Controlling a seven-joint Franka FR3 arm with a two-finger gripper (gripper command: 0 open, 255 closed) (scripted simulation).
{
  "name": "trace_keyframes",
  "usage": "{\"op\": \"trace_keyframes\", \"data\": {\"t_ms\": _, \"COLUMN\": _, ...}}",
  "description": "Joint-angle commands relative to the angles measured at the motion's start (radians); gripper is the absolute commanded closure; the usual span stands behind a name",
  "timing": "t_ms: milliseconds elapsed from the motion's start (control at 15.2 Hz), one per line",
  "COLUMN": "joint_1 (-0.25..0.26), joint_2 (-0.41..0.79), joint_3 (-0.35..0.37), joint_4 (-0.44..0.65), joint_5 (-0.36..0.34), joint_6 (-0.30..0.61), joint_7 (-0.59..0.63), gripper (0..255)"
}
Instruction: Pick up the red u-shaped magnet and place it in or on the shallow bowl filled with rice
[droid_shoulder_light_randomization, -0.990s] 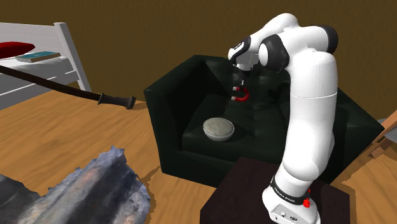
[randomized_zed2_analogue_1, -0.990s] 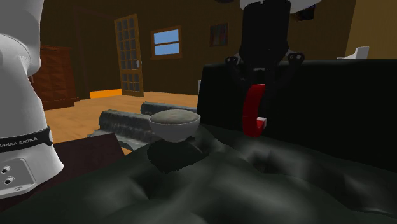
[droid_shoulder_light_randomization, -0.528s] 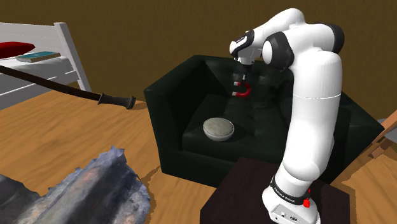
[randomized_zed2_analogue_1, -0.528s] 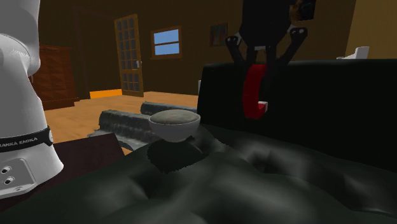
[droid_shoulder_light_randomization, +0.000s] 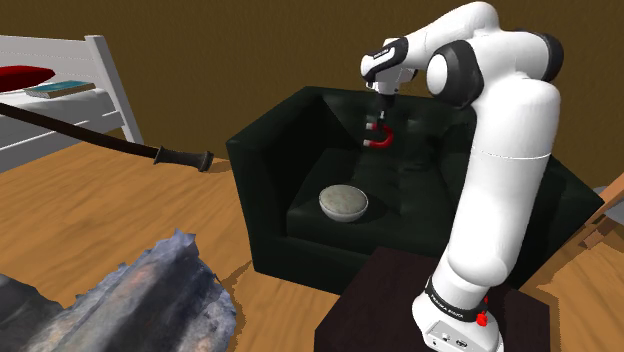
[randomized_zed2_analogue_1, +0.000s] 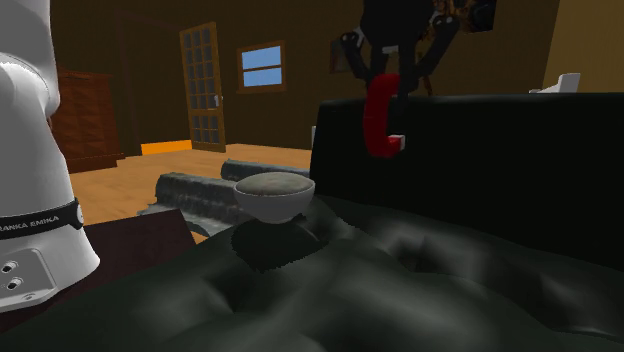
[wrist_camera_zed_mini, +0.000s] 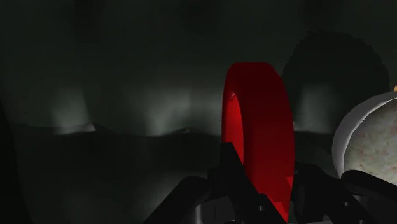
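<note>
One big black armchair (droid_shoulder_light_randomization: 268, 160) underneath, white arm (droid_shoulder_light_randomization: 510, 160) arched over its seat. Down on the cushion sits the pale bowl (droid_shoulder_light_randomization: 343, 203), heaped full. Above it, nearer the backrest, the gripper (randomized_zed2_analogue_1: 386, 82) pinches the red U-shaped magnet (randomized_zed2_analogue_1: 378, 118), which hangs clear of the cushion.

The magnet (droid_shoulder_light_randomization: 379, 141), clasped in the gripper (droid_shoulder_light_randomization: 377, 128), hangs above the seat (droid_shoulder_light_randomization: 405, 205). There is open air beneath it and along the way down to the bowl (droid_shoulder_light_randomization: 343, 203), and nothing stands between them. The bowl's top is uncovered and can be reached from above. The backrest (droid_shoulder_light_randomization: 320, 105) rises close behind the gripper. An armrest (droid_shoulder_light_randomization: 265, 150) walls the seat on the shoulder view's left. The arm (droid_shoulder_light_randomization: 500, 200) blocks the opposite side, and the stand (droid_shoulder_light_randomization: 370, 300) sits before the seat's front.
</note>
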Motion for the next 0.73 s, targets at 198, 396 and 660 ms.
{"op": "trace_keyframes", "data": {"t_ms": 198, "joint_1": 0.099, "joint_2": -0.199, "joint_3": 0.036, "joint_4": -0.178, "joint_5": -0.147, "joint_6": 0.036, "joint_7": 0.18, "gripper": 255}}
{"op": "trace_keyframes", "data": {"t_ms": 396, "joint_1": 0.127, "joint_2": -0.304, "joint_3": 0.085, "joint_4": -0.264, "joint_5": -0.218, "joint_6": 0.039, "joint_7": 0.288, "gripper": 255}}
{"op": "trace_keyframes", "data": {"t_ms": 660, "joint_1": 0.148, "joint_2": -0.42, "joint_3": 0.164, "joint_4": -0.362, "joint_5": -0.279, "joint_6": 0.031, "joint_7": 0.421, "gripper": 255}}
